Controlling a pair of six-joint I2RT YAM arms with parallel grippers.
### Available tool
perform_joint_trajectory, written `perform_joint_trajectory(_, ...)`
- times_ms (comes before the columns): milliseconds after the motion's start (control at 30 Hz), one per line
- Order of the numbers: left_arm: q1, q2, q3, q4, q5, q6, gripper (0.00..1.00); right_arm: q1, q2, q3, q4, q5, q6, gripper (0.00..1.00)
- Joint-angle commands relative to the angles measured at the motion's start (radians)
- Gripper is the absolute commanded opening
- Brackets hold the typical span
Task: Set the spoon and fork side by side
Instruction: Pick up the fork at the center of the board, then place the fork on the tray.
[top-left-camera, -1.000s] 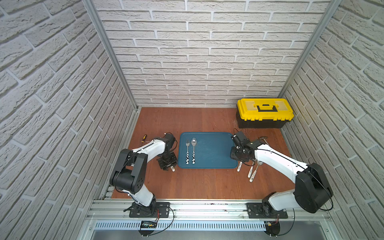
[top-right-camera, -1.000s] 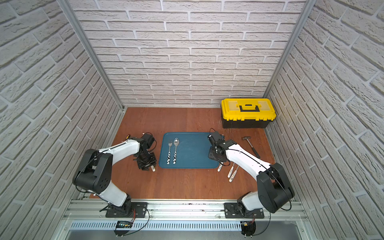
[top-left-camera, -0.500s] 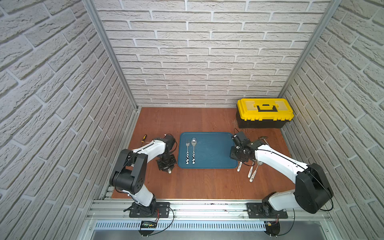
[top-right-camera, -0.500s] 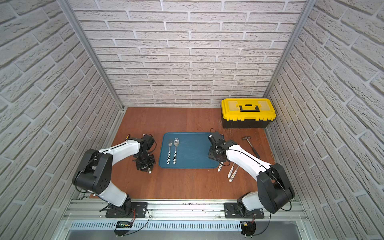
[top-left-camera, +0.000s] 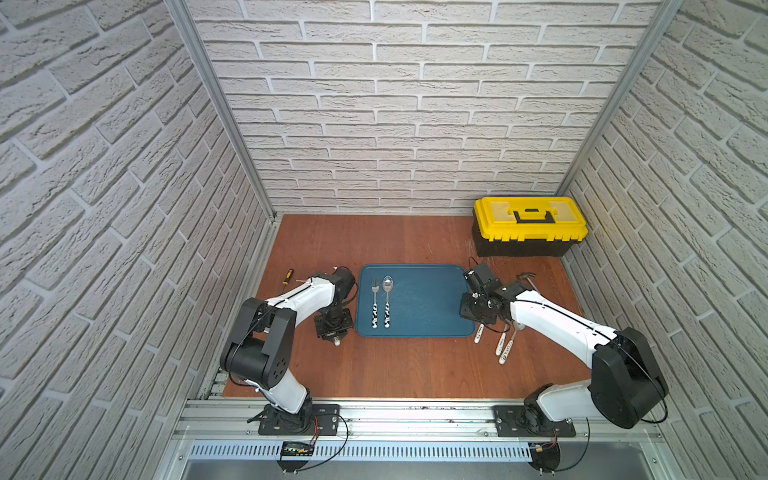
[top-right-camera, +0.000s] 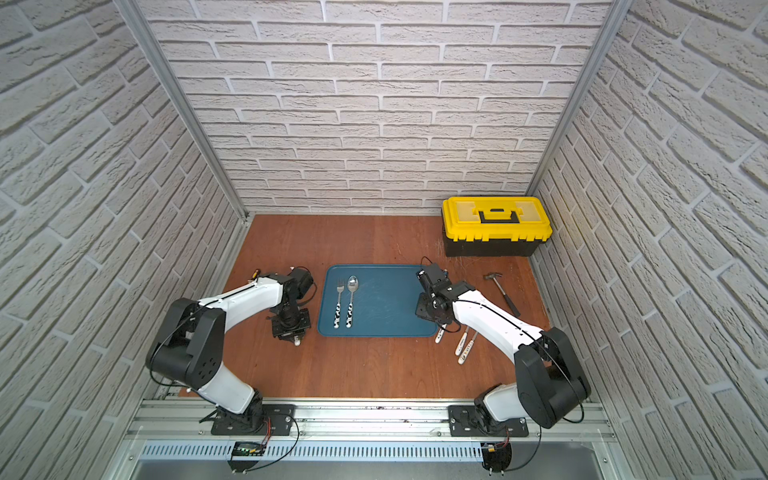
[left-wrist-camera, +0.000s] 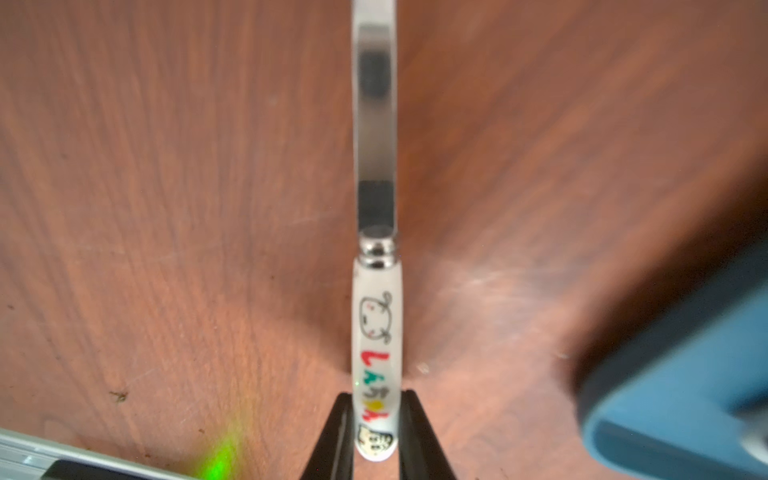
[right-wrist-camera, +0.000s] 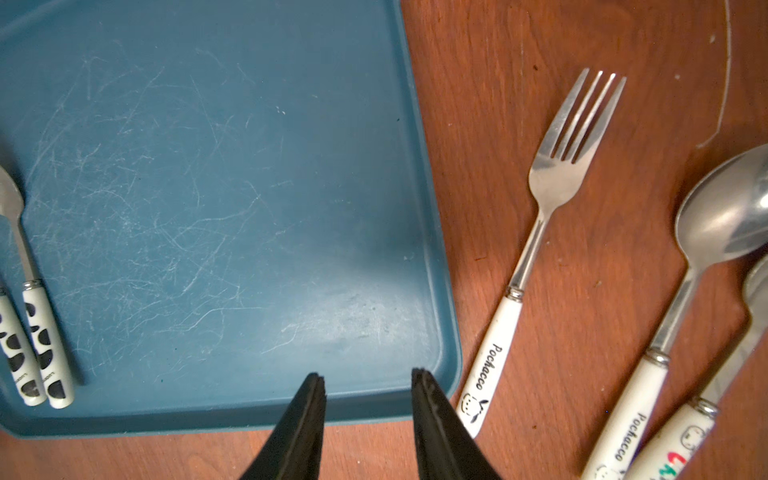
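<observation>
Beside the tray (top-left-camera: 428, 309), your left arm (top-left-camera: 299, 297) folds low, left fingers (left-wrist-camera: 344, 419) clamped on a utensil (left-wrist-camera: 376, 316), right fingers (right-wrist-camera: 309, 409) part-open and empty over the tray's corner, fork (top-left-camera: 375, 316) and spoon (top-left-camera: 387, 284) side by side on it.

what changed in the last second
The left gripper closed on the handle of the white-handled utensil beside the tray, barely shifting otherwise. The right gripper, open over the tray's corner, and the fork and spoon on the tray stayed put.
</observation>
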Motion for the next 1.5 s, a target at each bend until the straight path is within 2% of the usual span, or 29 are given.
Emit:
perform_joint_trajectory(0, -0.023, -0.019, 0.048, -0.056, -0.041, 0.016, 0.21, -0.006, -0.021, -0.012, 0.026, -0.002, 0.005, 0.40)
perform_joint_trajectory(200, -0.053, -0.026, 0.101, -0.098, -0.064, 0.017, 0.21, -0.006, -0.024, -0.011, 0.023, 0.006, 0.000, 0.40)
perform_joint_trajectory(467, -0.142, 0.018, 0.285, -0.169, -0.027, 0.020, 0.21, -0.008, -0.015, -0.007, 0.022, 0.016, -0.007, 0.40)
perform_joint_trajectory(900, -0.344, 0.254, 0.551, -0.140, 0.082, -0.044, 0.21, -0.105, -0.042, -0.014, 0.004, 0.018, -0.059, 0.39)
perform_joint_trajectory(1100, -0.395, 0.375, 0.682, -0.144, 0.106, -0.054, 0.21, -0.130, -0.052, -0.024, 0.002, 0.000, -0.076, 0.39)
perform_joint_trajectory(1267, -0.411, 0.437, 0.739, -0.156, 0.113, -0.046, 0.21, -0.153, -0.077, -0.047, 0.005, -0.009, -0.086, 0.39)
perform_joint_trajectory(1467, -0.433, 0.467, 0.731, -0.140, 0.143, -0.054, 0.21, -0.179, -0.090, -0.065, 0.014, -0.027, -0.099, 0.39)
